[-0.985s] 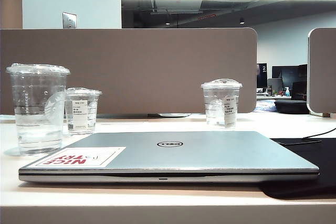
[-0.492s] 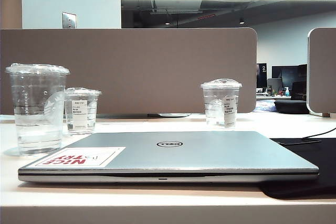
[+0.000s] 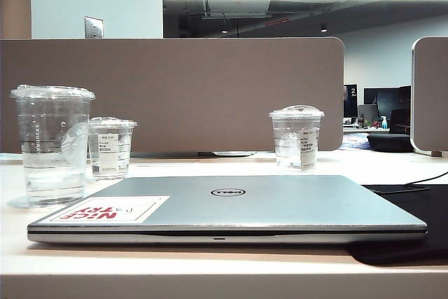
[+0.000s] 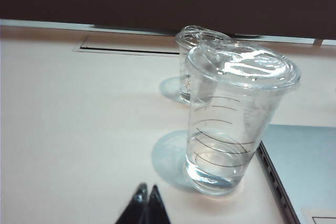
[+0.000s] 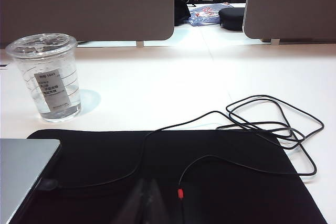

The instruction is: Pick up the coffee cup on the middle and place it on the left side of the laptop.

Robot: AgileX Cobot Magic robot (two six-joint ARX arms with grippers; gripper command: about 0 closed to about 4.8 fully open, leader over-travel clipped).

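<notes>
- Coffee cup (image 3: 51,146) stands upright on the counter (image 3: 210,271), just off the laptop's (image 3: 238,204) left edge in the exterior view, near the corner with the red-and-white sticker (image 3: 105,210). Judging by where it sits, the placing looks done: the cup is already on the laptop's left side and nothing grips it.
- Left wrist view shows the same: coffee cup (image 4: 236,116) beside the laptop (image 4: 302,166) edge, a narrow strip of counter (image 4: 79,129) between them, apart rather than touching.
- Left gripper (image 4: 146,205) hangs low and just short of the cup, its dark jaws pressed tip to tip with nothing between. Likely reading: it has let go and stands clear so as not to knock the cup.
- Right gripper (image 5: 144,200) hovers over the black mat (image 5: 173,182) on the laptop's other side; its jaws look closed and empty, though they are blurred. It seems parked away from the work.
- Look of the cup: tallest of the three, clear plastic, flat clear lid catching a bright glare, thin printed rings round the wall, faint white round mark, no paper label. A little clear liquid sits in the bottom, with a soft shadow on the counter.
- A shorter labelled cup (image 3: 110,148) stands just behind it; another labelled cup (image 3: 296,138) stands well apart on the right.
- A loose black cable (image 5: 262,124) loops across the mat and counter.
</notes>
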